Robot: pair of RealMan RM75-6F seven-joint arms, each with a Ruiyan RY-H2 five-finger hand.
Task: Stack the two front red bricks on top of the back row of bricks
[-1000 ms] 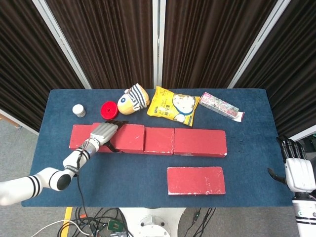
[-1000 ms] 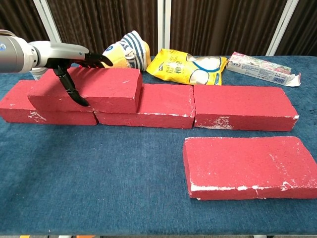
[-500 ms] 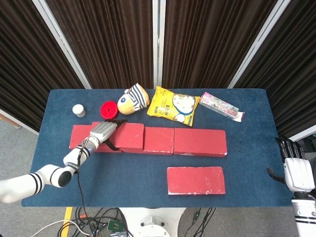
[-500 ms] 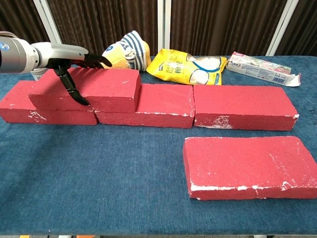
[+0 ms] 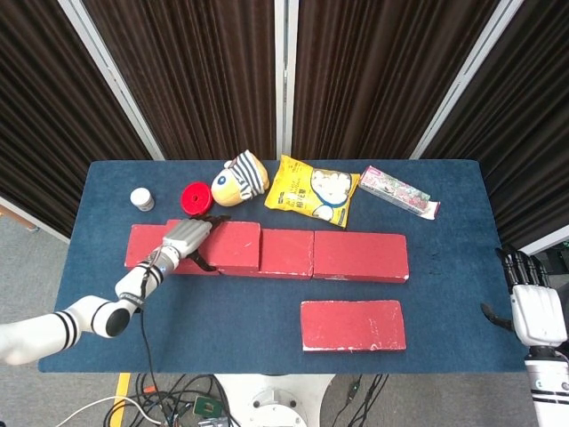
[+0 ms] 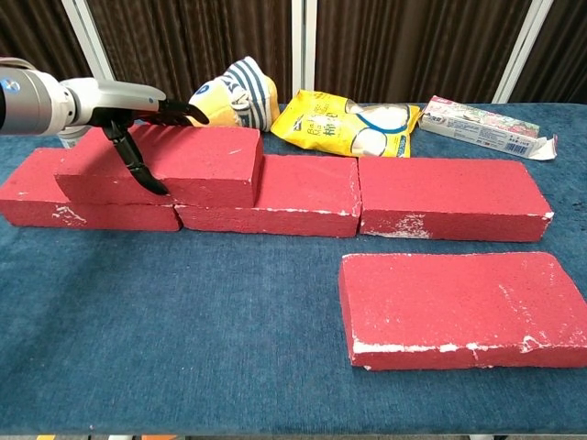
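Atop back row [image 6: 440,197], left hand [image 6: 138,119] grips stacked brick [image 6: 197,165]; right hand [image 5: 533,298] spread, idle.

Both views are evenly and brightly lit from above. Soft, short shadows are cast under the bricks [image 6: 454,307] on the blue table cloth [image 5: 240,311]. No glare is seen. Focus is sharp throughout; the curtains [image 5: 364,71] at 12 o'clock are left dark.

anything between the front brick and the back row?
No. In the chest view only bare blue tablecloth separates the front brick from the back row. The head view shows the same open strip.
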